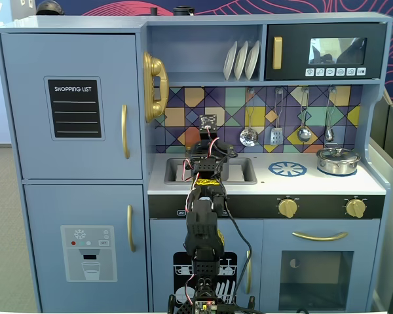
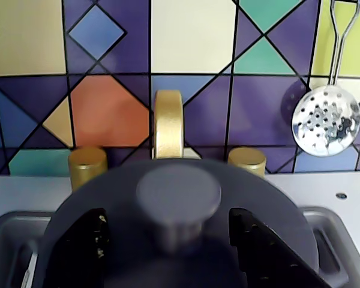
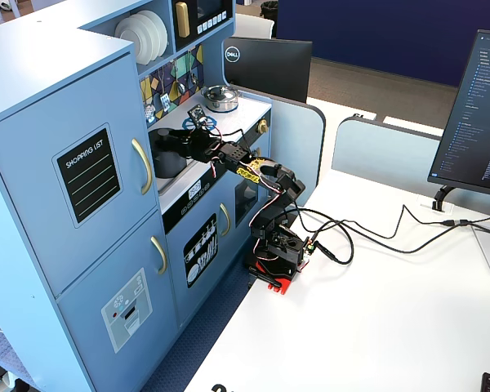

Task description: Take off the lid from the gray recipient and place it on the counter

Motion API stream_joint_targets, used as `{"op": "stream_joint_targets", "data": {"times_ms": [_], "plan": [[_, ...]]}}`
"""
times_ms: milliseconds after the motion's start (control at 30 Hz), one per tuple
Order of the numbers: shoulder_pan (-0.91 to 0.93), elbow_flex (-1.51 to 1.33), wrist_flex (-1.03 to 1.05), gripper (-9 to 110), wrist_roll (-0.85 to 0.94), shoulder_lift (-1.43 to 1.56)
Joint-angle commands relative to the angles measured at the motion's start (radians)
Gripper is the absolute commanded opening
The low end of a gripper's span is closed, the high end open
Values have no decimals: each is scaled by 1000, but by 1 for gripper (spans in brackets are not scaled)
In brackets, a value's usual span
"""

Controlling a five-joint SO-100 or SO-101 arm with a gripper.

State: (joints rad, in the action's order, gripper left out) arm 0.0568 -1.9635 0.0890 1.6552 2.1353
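A: Fixed view from the front first: what is the arm [image 1: 204, 222] doing?

B: It rises from its base below the toy kitchen and stretches up and forward over the white counter [image 1: 327, 184], with the gripper [image 1: 209, 145] above the sink [image 1: 243, 171]. The arm hides the gray pot and its lid here. A shiny steel pot [image 1: 337, 160] sits far right on the counter, beside the blue burner circle [image 1: 287, 169].

A: And the wrist view?

B: The lid [image 2: 96, 195] fills the lower half, a round, flat, matte dark gray disc with a stubby central knob [image 2: 178, 195]. The two black fingers [image 2: 78, 246] stand spread apart, one on each side of the knob, over the lid's top. Neither pinches the knob; a gap shows on both sides. Behind are a gold faucet [image 2: 168, 123] and a hanging skimmer [image 2: 325, 120].

A: The fixed view from the side?

B: The arm [image 3: 265, 184] folds at the elbow and reaches level toward the sink area. The gripper [image 3: 180, 139] sits at the top of the gray pot [image 3: 168, 162], which stands in the sink; the lid is still on it.
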Motion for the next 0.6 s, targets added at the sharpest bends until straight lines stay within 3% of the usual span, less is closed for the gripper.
{"op": "stream_joint_targets", "data": {"times_ms": [0, 100, 233, 567], "plan": [[12, 95, -40, 15, 11, -29], [11, 115, -48, 13, 3, -57], [2, 133, -20, 0, 21, -74], [2, 155, -23, 0, 57, -40]]}}
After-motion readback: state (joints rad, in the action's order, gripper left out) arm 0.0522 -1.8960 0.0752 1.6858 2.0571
